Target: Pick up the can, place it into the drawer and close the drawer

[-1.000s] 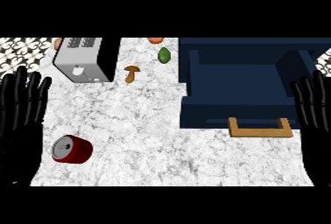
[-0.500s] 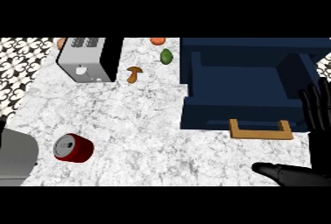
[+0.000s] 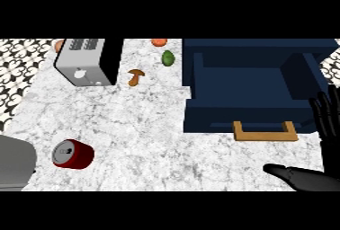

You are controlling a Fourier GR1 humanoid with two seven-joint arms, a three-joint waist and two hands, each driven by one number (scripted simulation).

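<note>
A red can (image 3: 73, 154) stands upright on the marble counter (image 3: 146, 121), near the front left. The navy drawer (image 3: 256, 85) at the right stands pulled open, its wooden handle (image 3: 264, 131) facing me, and its inside looks bare. My right hand (image 3: 306, 178) is open at the lower right corner, fingers (image 3: 327, 117) pointing up beside the drawer's right front and thumb stretched left over the counter. It is far from the can. A grey object (image 3: 15, 162) shows at the left edge, just left of the can; my left arm is out of view.
A silver toaster (image 3: 83, 60) stands at the back left. A brown mushroom (image 3: 136, 77), a green fruit (image 3: 168, 58) and an orange item (image 3: 158, 42) lie at the back middle. The counter's left edge drops to a patterned floor (image 3: 20, 72).
Both hands left their raised spots at the edges. The left hand went out of view. The right hand sank to the lower right corner.
</note>
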